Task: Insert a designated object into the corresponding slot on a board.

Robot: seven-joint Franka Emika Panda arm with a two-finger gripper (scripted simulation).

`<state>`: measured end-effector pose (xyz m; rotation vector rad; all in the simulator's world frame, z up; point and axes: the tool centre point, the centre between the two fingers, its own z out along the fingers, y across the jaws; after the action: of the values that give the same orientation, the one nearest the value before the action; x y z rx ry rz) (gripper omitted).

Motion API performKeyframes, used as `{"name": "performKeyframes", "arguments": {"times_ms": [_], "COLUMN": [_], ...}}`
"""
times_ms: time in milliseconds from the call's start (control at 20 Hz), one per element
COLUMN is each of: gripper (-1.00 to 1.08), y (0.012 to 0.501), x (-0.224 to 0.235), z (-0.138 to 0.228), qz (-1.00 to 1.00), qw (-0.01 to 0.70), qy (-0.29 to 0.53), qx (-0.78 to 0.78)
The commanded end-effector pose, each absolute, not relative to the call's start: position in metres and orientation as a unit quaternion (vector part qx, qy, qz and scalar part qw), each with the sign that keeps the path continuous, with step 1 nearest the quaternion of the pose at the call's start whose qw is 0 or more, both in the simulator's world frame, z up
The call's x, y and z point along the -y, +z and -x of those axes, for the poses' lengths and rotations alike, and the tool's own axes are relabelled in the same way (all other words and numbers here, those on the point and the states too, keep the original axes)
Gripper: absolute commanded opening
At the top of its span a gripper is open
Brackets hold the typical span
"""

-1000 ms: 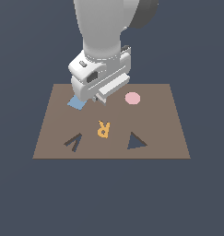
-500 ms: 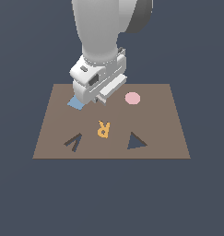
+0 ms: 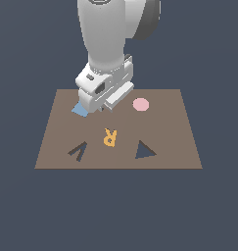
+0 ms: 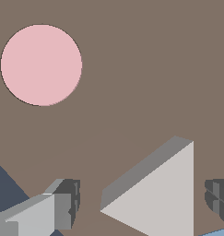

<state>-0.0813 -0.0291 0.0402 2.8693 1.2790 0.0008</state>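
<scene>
Your end effector (image 4: 141,203) hangs low over the board's (image 3: 179,127) far edge, fingers (image 4: 62,203) spread either side of the triangle (image 4: 164,193), untouched, ready to pinch. Slot (image 3: 144,150) waits near the front edge.

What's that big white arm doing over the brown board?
The arm has its gripper low over the board, its fingers open on either side of a grey triangle lying flat there. It has not closed on it. The triangle-shaped slot sits empty near the board's front edge, beside an orange R. A pink disc and a blue square lie nearby.
</scene>
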Motion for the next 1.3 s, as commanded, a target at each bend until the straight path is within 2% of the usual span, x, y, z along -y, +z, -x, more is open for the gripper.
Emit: {"name": "performKeyframes", "arguments": {"times_ms": [0,150,200,1250], "gripper": [1.0,1.0,-1.0,-1.0], "y": [0.033,0.0299,0.0299,0.0337], "x": [0.0291,0.0292,0.0292,0.0289], "z": [0.0818,0.0819,0.0819,0.075], "qz": [-0.913,-0.913,-0.913,-0.907], "qw": [0.0,0.0,0.0,0.0], "qy": [0.0,0.0,0.0,0.0], "qx": [-0.408,-0.408,-0.408,-0.421]}}
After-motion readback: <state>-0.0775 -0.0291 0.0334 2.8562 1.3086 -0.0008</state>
